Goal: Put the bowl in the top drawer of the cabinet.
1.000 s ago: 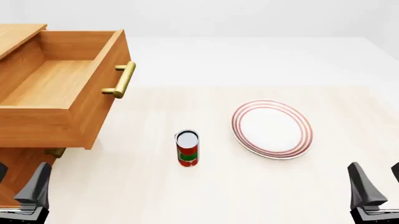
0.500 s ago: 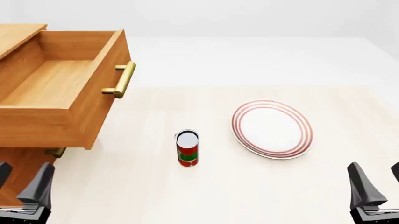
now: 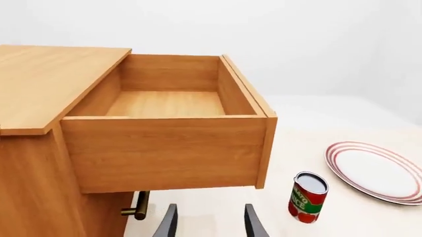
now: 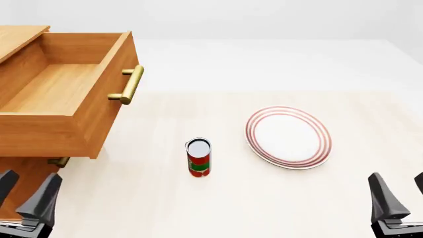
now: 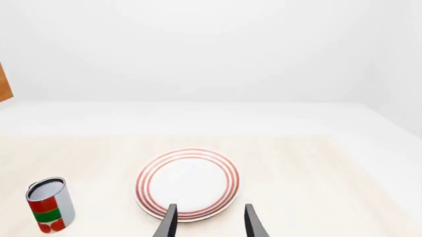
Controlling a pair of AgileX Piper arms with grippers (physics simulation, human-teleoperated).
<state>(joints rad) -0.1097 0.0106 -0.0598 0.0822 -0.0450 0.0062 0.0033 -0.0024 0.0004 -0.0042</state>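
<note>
No bowl shows in any view. The light-brown cabinet (image 4: 20, 37) stands at the left, and its top drawer (image 4: 46, 91) is pulled out wide, its wooden floor bare (image 3: 165, 103). The brass bar handle (image 4: 129, 84) faces the table's middle. My left gripper (image 4: 26, 192) hangs open at the near left, in front of and below the drawer; its fingers (image 3: 168, 222) hold nothing. At the near right my right gripper (image 4: 401, 192) is open too, pointing at the plate, with empty fingers (image 5: 252, 221).
A flat white plate with red rings (image 4: 288, 137) lies right of centre. A red and green can (image 4: 199, 157) stands upright between the plate and the cabinet. A smaller brass handle (image 4: 58, 161) of the lower drawer shows under the open drawer.
My left gripper has shifted a little to the right, so both its fingers show more fully. The right gripper, drawer, can and plate have not moved.
</note>
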